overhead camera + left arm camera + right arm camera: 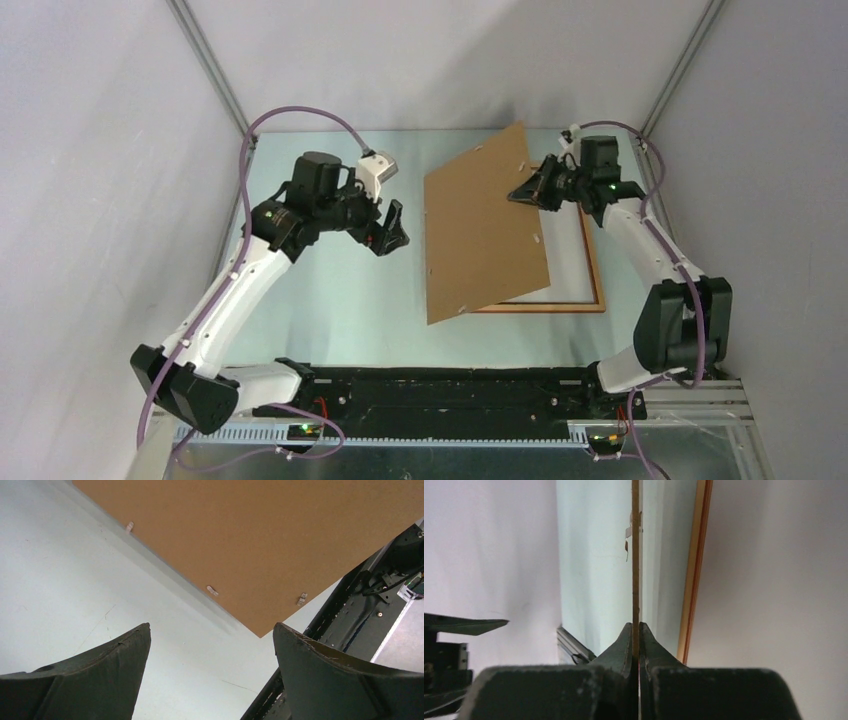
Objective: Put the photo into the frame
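Note:
My right gripper (pixel 525 193) (pixel 635 627) is shut on the far right edge of a flat brown backing board (pixel 485 230) (pixel 280 540) (pixel 635 555), which it holds lifted and tilted above the table. Under the board's right side the orange-brown frame (pixel 596 270) (pixel 696 570) lies flat on the table, partly covered. A pale surface shows inside the frame; I cannot tell whether it is the photo. My left gripper (pixel 392 235) (pixel 212 626) hangs open and empty just left of the board, above the table.
Small metal clips (pixel 212 590) sit along the board's edge. A black rail (pixel 450 390) with the arm bases runs along the near edge. Grey enclosure walls close in the left, right and back.

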`<state>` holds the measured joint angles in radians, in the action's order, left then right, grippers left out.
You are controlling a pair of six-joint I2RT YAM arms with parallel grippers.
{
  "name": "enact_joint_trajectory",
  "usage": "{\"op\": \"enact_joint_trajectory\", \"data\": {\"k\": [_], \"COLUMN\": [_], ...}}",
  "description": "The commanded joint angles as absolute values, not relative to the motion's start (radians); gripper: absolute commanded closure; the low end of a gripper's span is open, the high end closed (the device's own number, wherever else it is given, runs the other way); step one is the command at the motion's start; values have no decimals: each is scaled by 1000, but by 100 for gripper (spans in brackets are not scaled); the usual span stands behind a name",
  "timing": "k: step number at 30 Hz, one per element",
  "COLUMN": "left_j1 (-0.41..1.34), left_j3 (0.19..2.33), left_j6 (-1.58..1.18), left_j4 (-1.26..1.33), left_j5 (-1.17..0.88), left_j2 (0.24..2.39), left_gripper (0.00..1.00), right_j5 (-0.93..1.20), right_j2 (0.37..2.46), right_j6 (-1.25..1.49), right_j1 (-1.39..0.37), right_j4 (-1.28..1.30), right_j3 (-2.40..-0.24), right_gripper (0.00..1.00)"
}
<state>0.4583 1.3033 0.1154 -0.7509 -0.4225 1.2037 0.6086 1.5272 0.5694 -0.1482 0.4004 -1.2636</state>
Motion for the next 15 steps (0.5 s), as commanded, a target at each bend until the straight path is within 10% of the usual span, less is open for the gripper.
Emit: {"op": "enact_joint_trajectory", "data": {"k": [1, 15], "left_j1": [463, 463], "left_j3": [1367, 1447], "left_j6": [140, 135], "left_j4": [-734, -733], "left_j5": [-449, -488], "left_j2": [1220, 1316], "left_gripper": [4, 4], "right_j5": [774, 933], "right_j2": [1389, 1217], "right_j6": [720, 843], "right_j1": [-73, 184], "right_j4": [146, 70], "right_j3": [-1198, -1106], "right_gripper": [100, 100]}}
